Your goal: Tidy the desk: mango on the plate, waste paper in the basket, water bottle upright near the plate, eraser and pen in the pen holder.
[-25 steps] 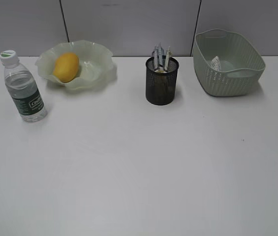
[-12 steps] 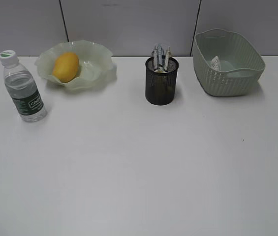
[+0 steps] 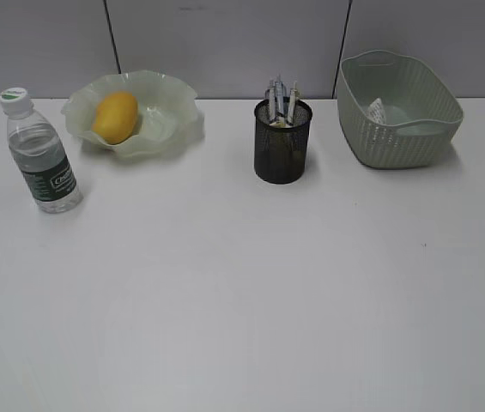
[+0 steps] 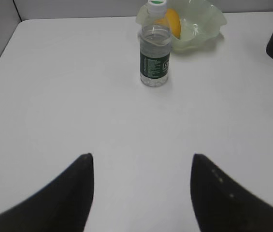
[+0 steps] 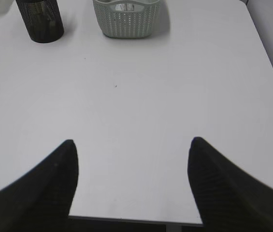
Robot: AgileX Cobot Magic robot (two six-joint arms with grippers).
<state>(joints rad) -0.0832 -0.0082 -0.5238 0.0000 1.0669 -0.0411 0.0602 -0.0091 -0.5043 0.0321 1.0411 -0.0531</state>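
desk (image 3: 242, 292) | mango (image 3: 114, 117) in plate (image 3: 173, 129), back left | bottle (image 3: 41, 154) upright by plate, left edge | pens in holder (image 3: 281, 142), back middle | paper (image 3: 377, 110) in basket (image 3: 397, 129), back right | my left claw (image 4: 141, 188) and right claw (image 5: 131, 186) both wide open, empty, well clear | risk: my reaching back in tips bottle

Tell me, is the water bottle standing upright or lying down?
Upright. The water bottle stands on its base on the desk, white cap on top, left of the plate, apart from it.

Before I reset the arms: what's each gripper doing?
Left gripper: open, holding nothing.
Right gripper: open, holding nothing.
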